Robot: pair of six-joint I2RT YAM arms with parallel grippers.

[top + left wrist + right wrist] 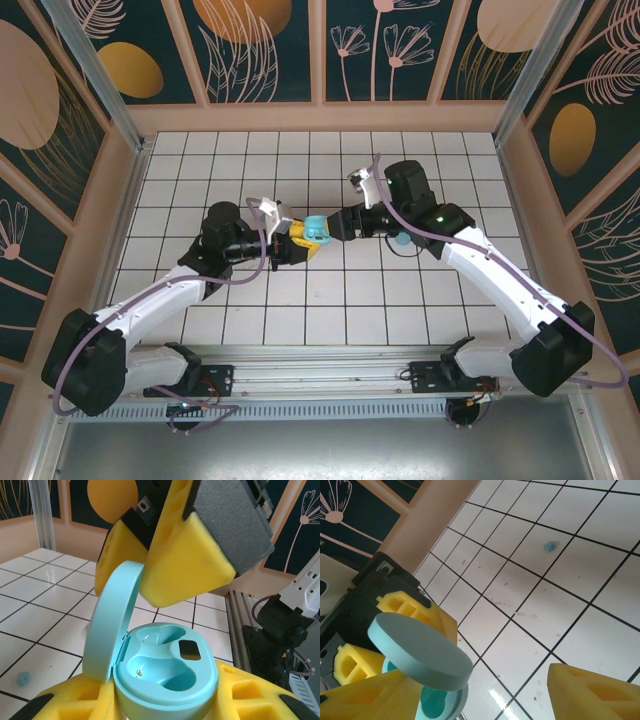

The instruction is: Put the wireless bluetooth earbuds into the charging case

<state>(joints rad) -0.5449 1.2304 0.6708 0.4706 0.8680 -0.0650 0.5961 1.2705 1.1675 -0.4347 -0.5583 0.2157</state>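
Note:
My left gripper (300, 240) (167, 702) is shut on the base of a light-blue charging case (316, 231) (165, 672), held above the tiles. Its lid (112, 625) (420, 650) stands open and both wells are empty. My right gripper (345, 223) (480, 680) is open right at the case, one yellow finger (187, 555) close behind the lid, nothing between its fingers. In the left wrist view a tiny light-blue earbud (23, 679) lies on the tiles. In the right wrist view an earbud (550, 546) lies on a tile farther off.
A light-blue rounded piece (400, 240) peeks out from under the right arm. The white tiled floor (300, 170) is boxed in by peach walls (320, 117). An aluminium rail (330, 360) with the arm bases runs along the near edge.

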